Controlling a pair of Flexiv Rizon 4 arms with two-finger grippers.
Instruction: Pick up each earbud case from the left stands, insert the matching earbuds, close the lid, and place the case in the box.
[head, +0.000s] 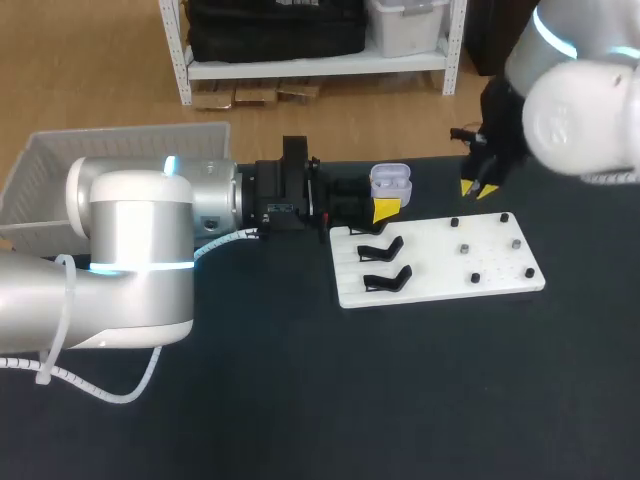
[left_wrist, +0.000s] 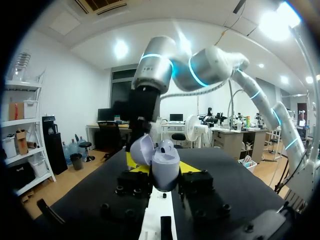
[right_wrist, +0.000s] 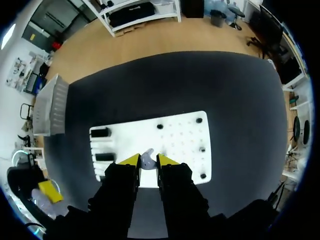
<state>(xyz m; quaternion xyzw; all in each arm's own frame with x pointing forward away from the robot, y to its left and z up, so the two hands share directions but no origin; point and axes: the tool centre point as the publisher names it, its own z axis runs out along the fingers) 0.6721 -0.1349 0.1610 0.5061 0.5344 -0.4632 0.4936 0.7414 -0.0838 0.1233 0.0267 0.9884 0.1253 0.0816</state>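
The left gripper (head: 385, 207) is closed on the one case (left_wrist: 165, 166), a finger on either side of its lower half. The case is pale lavender and stands upright with its lid swung open. It hangs just above the far left corner of the board (head: 430, 262).

The right gripper (head: 479, 188) hovers over the board's far edge, towards its right end. Its fingers are nearly together and pinch one small pale earbud (right_wrist: 146, 158) between the yellow tips.

The white board lies right of the middle of the table (head: 300, 400), close to the far edge. It carries three black stands (head: 381, 247), one behind the other along its left side, and none holds a case. Six small dark studs (head: 476, 277) sit on its right half, in three pairs from far edge to near edge.

One white slatted basket (head: 120, 150) stands at the table's far left corner, well apart from the board. Any print on the case is too small to read.
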